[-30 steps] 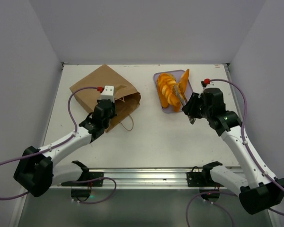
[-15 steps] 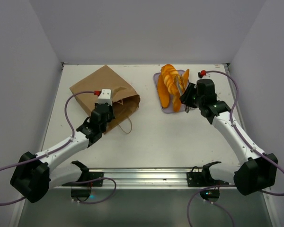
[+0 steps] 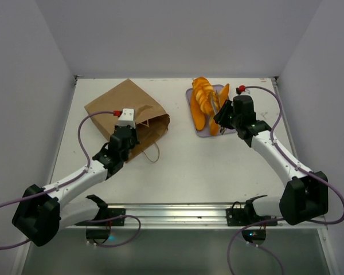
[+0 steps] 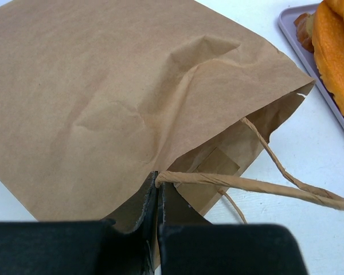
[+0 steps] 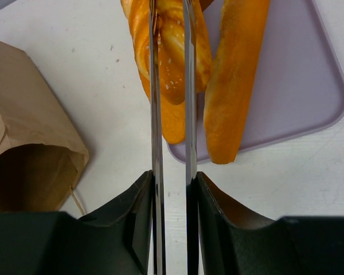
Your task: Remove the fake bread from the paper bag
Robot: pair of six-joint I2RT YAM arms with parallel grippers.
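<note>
The brown paper bag [image 3: 123, 106] lies flat at the left, its mouth facing right. My left gripper [image 3: 136, 130] is shut on the near lip of the mouth, where the string handle [image 4: 246, 184] starts. My right gripper [image 3: 223, 117] is shut on metal tongs [image 5: 155, 114]. The tong arms pinch a seeded piece of fake bread [image 5: 171, 63] over the lavender tray [image 5: 298, 74]. A long baguette [image 5: 235, 86] lies on the tray beside it, among more orange pieces [image 3: 203, 103]. The bag's inside [image 5: 23, 177] is dark and shows nothing.
White walls close in the table on the left, back and right. The tray [image 3: 202, 134] sits at the back right. A metal rail [image 3: 178, 212] with both arm bases runs along the near edge. Bare white tabletop [image 3: 189, 166] lies between bag and tray.
My right gripper has carried the tongs away from me and a little left, over the tray, with the pinched bread piece now higher in view. The left arm shifted only slightly, still holding the bag.
</note>
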